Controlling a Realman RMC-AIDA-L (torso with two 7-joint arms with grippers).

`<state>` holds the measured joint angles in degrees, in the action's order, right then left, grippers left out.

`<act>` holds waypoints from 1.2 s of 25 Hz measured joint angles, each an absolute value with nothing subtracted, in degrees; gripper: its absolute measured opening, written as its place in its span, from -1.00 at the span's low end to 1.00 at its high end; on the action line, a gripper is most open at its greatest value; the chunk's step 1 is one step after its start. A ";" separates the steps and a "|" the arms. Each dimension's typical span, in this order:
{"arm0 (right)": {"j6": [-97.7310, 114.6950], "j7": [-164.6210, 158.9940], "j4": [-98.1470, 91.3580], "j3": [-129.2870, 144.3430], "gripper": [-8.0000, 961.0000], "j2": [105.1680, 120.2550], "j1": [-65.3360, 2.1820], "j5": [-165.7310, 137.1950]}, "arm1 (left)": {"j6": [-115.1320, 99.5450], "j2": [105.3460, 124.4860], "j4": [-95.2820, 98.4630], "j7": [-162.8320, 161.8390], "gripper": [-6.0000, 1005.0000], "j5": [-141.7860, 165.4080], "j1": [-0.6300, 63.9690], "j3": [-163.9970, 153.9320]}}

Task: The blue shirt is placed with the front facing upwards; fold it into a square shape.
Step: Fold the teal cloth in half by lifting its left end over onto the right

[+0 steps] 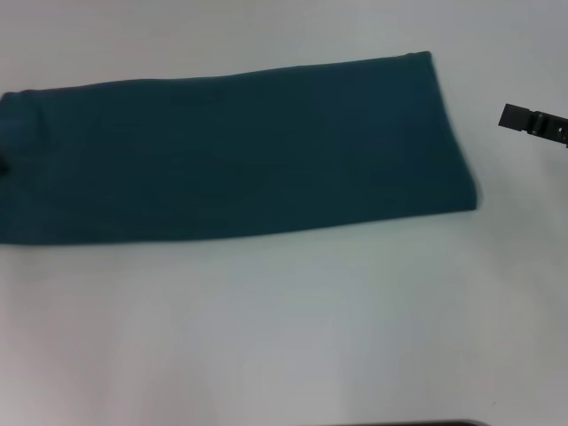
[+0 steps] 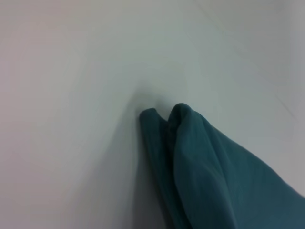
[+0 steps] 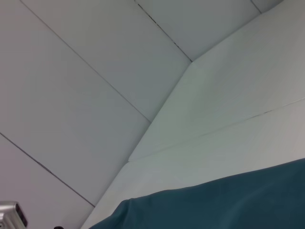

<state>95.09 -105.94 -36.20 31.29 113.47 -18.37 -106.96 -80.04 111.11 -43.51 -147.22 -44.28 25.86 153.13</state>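
Note:
The blue shirt (image 1: 231, 151) lies on the white table as a long folded strip, running from the left edge of the head view to the right of centre, plain side up with no letters showing. A dark bit of my left gripper (image 1: 3, 164) shows at the strip's left end. In the left wrist view that end of the shirt (image 2: 200, 162) is held up off the table in rounded folds by my left gripper. My right gripper (image 1: 534, 122) hovers to the right of the strip's right end, apart from the cloth. The right wrist view shows a shirt edge (image 3: 214, 205).
The white table (image 1: 284, 319) spreads in front of and behind the strip. White wall panels with thin seams (image 3: 95, 71) rise beyond the table. A dark edge (image 1: 408, 423) shows at the bottom of the head view.

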 joint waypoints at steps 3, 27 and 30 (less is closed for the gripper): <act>95.02 -105.98 -36.20 31.29 0.91 113.47 -18.38 -106.96 | -79.49 110.31 -43.42 -147.66 -0.82 -44.23 25.67 153.81; 93.74 -104.43 -36.97 31.21 0.91 112.37 -18.66 -115.12 | -94.36 111.67 -50.95 -152.81 -0.84 -50.04 31.06 153.45; 94.03 -104.42 -36.98 31.31 0.91 112.26 -18.60 -115.15 | -95.98 112.23 -51.95 -152.92 -0.84 -50.08 33.00 153.34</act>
